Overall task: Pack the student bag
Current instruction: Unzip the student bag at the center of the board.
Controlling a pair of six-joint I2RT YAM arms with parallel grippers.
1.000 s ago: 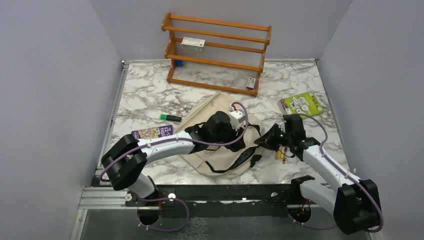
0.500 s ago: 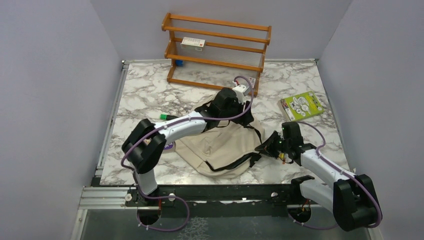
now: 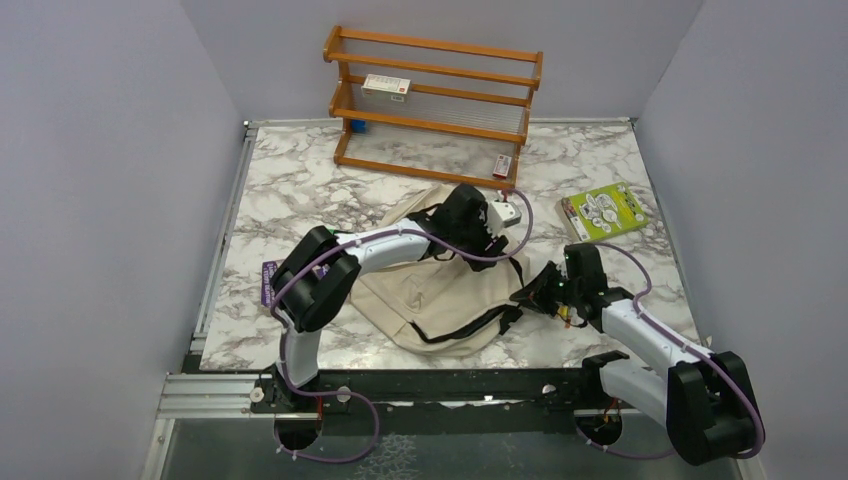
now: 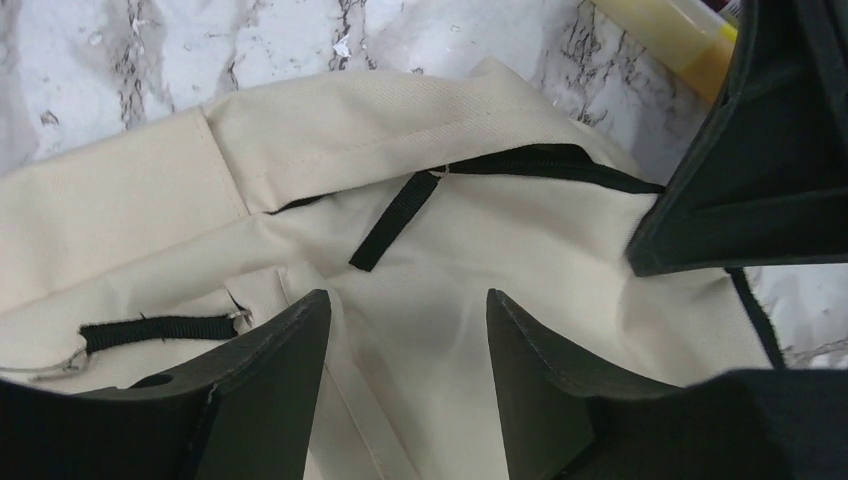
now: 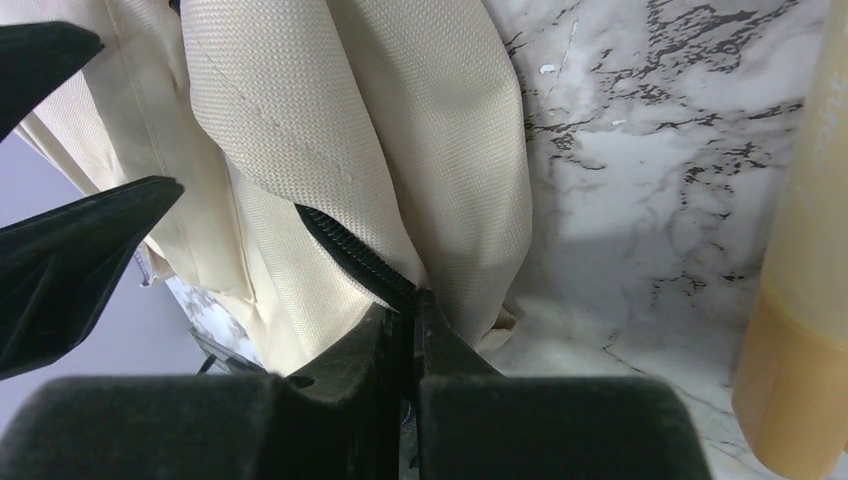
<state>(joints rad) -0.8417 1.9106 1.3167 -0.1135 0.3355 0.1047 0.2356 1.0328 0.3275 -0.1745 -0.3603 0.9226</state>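
Two grippers are at the bag, and they stand differently. The right gripper (image 5: pixel 413 300) is pinched shut on the bag (image 3: pixel 440 295) at its 3 o'clock edge. Its jaws meet on a fold of cream cloth just where the black zipper (image 5: pixel 350 250) runs in. The left gripper (image 4: pixel 405 320) hangs open over the bag's 1 o'clock part. Its jaws are set apart with nothing between them, and only cloth and a short black tab (image 4: pixel 395 215) lie below; whether the tips brush the cloth I cannot tell. The bag lies slumped and flat near the middle of the marble surface (image 3: pixel 290 190), a little toward 6 o'clock, with black straps trailing at its near side. It looks light, soft and floppy, so it will likely sag and fold wherever it is lifted and will not keep its mouth open unaided. The woven cloth should give fair grip and nothing about it looks fragile. The sturdiest holds appear to be the stitched zipper edge, the tab and the straps; loose cloth would probably bunch and slip. A yellowish tube (image 5: pixel 800 300) lies on the surface beside the right gripper, at the bag's 3 o'clock. A wooden rack (image 3: pixel 435 105) stands right by the bag's far edge at 12 o'clock.
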